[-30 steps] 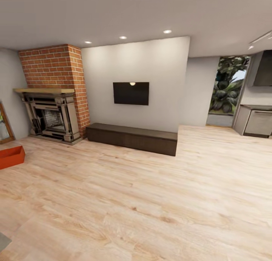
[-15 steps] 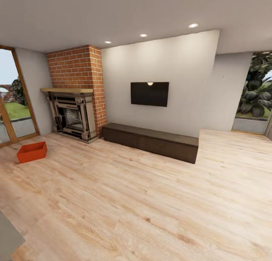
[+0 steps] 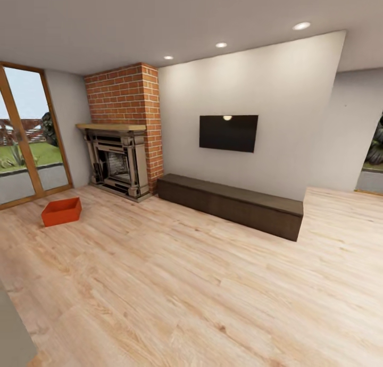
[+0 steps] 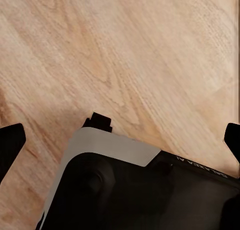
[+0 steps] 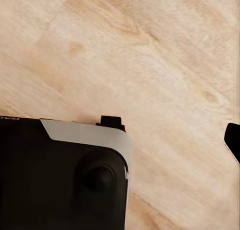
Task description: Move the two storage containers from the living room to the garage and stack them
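container [image 3: 61,211]: on wood floor [image 3: 186,282], far left, near glass door [image 3: 26,138] | fireplace [image 3: 119,162] and long bench [image 3: 231,205] at far wall under TV [image 3: 228,133] | left gripper [image 4: 120,140]: wide, holds nothing | right gripper: wide, holds nothing

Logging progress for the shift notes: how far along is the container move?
Nothing looks done yet. One storage container sits on the wood floor near the fireplace in the living room. Both wrist views show wide-apart fingers over bare planks, holding nothing. Left: fetching both containers, carrying them to the garage, stacking.
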Motion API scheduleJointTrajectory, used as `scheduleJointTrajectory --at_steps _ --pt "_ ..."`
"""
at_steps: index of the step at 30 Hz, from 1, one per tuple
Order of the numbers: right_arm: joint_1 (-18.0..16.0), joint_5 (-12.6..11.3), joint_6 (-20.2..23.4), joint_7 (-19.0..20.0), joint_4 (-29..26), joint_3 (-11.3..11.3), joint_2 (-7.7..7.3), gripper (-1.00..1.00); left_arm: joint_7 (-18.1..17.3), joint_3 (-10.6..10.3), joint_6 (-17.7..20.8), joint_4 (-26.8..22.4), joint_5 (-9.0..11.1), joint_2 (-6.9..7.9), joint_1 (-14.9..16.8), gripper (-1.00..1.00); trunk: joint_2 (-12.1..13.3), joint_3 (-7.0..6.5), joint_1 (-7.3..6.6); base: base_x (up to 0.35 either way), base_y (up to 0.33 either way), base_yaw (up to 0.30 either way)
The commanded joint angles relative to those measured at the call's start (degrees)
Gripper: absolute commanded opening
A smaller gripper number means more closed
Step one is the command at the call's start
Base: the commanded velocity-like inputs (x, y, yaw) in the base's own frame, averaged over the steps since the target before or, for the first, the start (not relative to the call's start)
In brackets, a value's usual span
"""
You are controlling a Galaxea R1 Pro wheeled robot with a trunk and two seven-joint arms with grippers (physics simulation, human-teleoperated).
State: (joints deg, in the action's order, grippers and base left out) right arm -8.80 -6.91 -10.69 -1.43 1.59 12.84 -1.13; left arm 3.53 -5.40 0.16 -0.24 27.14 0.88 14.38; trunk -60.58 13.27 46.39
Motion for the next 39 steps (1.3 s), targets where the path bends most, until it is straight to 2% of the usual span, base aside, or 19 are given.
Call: scheduleJointTrajectory --at_steps 1,24,39 --pt "-0.08 -0.53 -0.33 -0.02 0.17 0.52 0.01 1.00 0.16 -0.49 0.02 -0.03 0.46 0.00 0.03 1.00 -0.04 0.07 0.04 0.322 0.000 0.003" --pt "-0.08 -0.08 -0.80 -0.50 0.10 0.71 0.63 1.00 0.16 -0.49 0.01 -0.03 0.46 -0.07 0.03 1.00 -0.04 0.07 0.04 0.322 0.000 0.002" --pt "-0.07 -0.12 -0.74 -0.48 0.11 0.94 0.60 1.00 0.16 -0.49 0.02 -0.03 0.46 -0.01 0.03 1.00 -0.04 0.07 0.04 0.322 0.000 0.241"
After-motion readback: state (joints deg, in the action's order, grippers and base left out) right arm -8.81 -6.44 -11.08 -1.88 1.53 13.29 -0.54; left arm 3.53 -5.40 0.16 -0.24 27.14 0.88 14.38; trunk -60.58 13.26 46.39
